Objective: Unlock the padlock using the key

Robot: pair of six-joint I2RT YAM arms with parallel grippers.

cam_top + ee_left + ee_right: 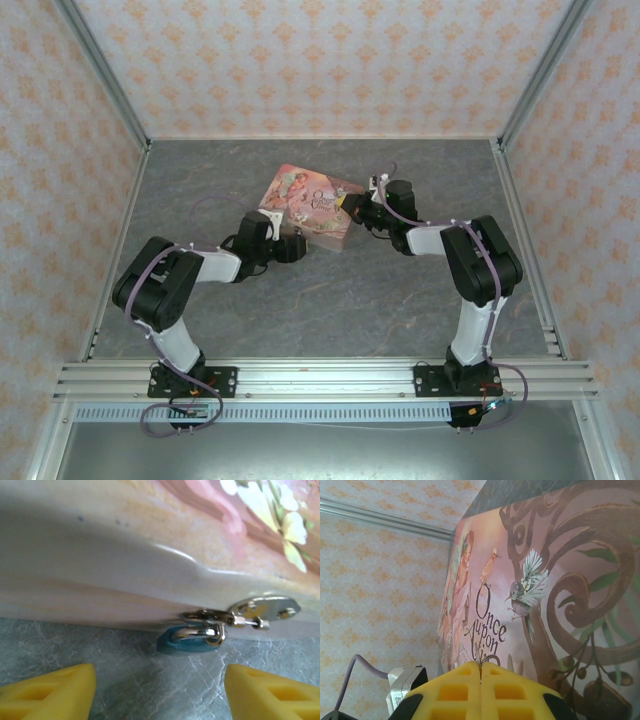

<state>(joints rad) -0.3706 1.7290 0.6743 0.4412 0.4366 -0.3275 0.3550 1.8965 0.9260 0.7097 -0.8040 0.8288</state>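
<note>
The padlock (192,639), tiny and blue-teal, hangs by its metal shackle from the silvery hasp (260,609) on the side wall of the pink illustrated tin (150,545), and its body rests near the grey table. My left gripper (160,695) is open, with its yellow fingers (55,692) wide apart just short of the padlock and nothing between them. My right gripper (480,669) is shut over the tin's lid (545,580), and a thin pale sliver of the key (478,652) pokes out between its tips. In the top view, the left gripper (293,246) and the right gripper (352,207) flank the tin (310,203).
The tin lies at the middle back of the grey marbled table (330,290). Patterned walls with metal frame rails (100,60) close in the workspace on three sides. A cable (350,675) runs beside my right wrist.
</note>
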